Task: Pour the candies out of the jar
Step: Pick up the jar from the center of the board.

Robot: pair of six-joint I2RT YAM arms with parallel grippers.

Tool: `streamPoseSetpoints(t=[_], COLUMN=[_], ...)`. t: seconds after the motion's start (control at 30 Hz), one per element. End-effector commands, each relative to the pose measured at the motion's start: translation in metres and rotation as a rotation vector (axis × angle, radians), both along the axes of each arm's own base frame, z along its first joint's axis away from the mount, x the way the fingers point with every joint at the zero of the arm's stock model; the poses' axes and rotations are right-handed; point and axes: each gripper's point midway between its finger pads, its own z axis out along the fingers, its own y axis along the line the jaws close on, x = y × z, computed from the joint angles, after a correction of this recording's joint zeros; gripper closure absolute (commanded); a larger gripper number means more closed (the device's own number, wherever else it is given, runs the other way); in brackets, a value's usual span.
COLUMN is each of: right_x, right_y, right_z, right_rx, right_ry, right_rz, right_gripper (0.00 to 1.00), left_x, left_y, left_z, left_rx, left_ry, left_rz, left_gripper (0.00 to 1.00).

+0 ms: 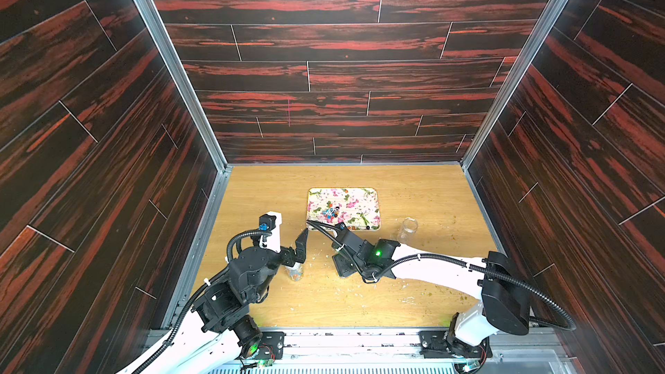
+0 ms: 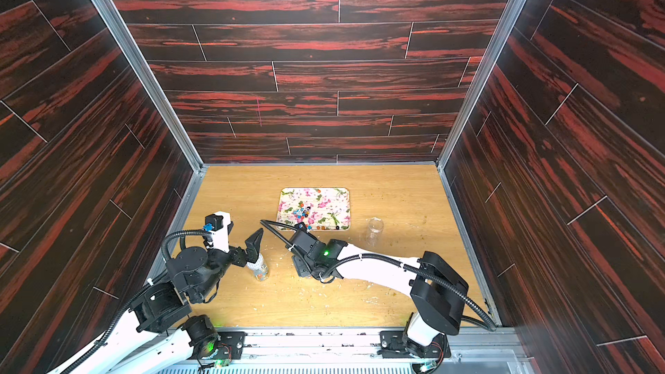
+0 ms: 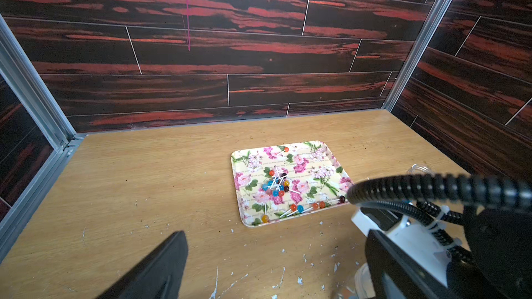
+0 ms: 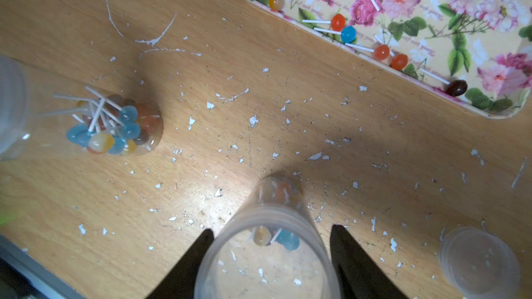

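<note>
A clear jar [image 4: 270, 240] stands upright between my right gripper's [image 4: 272, 228] fingers, mouth up, with a few candies [image 4: 277, 237] at its bottom. One finger lies against its side and a small gap shows at the other, so the gripper is open. In both top views the right arm hides this jar. A second jar [image 1: 295, 271] holding several candies [image 4: 115, 125] stands just under my left gripper [image 3: 276, 234], which is wide open and empty. More candies [image 1: 331, 212] lie on the floral tray [image 1: 372, 197].
An empty clear jar [image 1: 408, 228] stands right of the tray. A clear round lid or cup [image 4: 479, 260] sits on the table beside the right gripper. White flecks and crumbs litter the wooden table [image 1: 360, 300]. Dark walls enclose three sides.
</note>
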Motion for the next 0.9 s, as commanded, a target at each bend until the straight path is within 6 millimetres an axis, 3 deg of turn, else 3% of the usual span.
streamPoseSetpoints(t=[0.0, 0.17, 0.3, 0.5, 0.87], right_x=[0.003, 0.003, 0.005, 0.015, 0.042], right_y=[0.002, -0.001, -0.005, -0.021, -0.056], right_z=[-0.002, 0.002, 0.017, 0.056, 0.133], right_rx=[-0.013, -0.011, 0.001, 0.075, 0.312], right_ry=[-0.009, -0.014, -0.034, -0.064, -0.076], right_rz=[-0.021, -0.035, -0.046, -0.063, -0.063], right_gripper=[0.42, 0.46, 0.48, 0.51, 0.54], left_x=[0.000, 0.000, 0.001, -0.003, -0.016], left_y=[0.001, -0.004, -0.013, -0.041, -0.094], left_z=[-0.004, -0.007, -0.007, -0.013, -0.003], left_rx=[-0.006, 0.004, 0.001, 0.067, 0.077], left_ry=[0.010, 0.012, 0.001, 0.029, 0.005], left_rz=[0.004, -0.017, -0.059, -0.205, -0.551], left_gripper=[0.00, 0.00, 0.00, 0.00, 0.00])
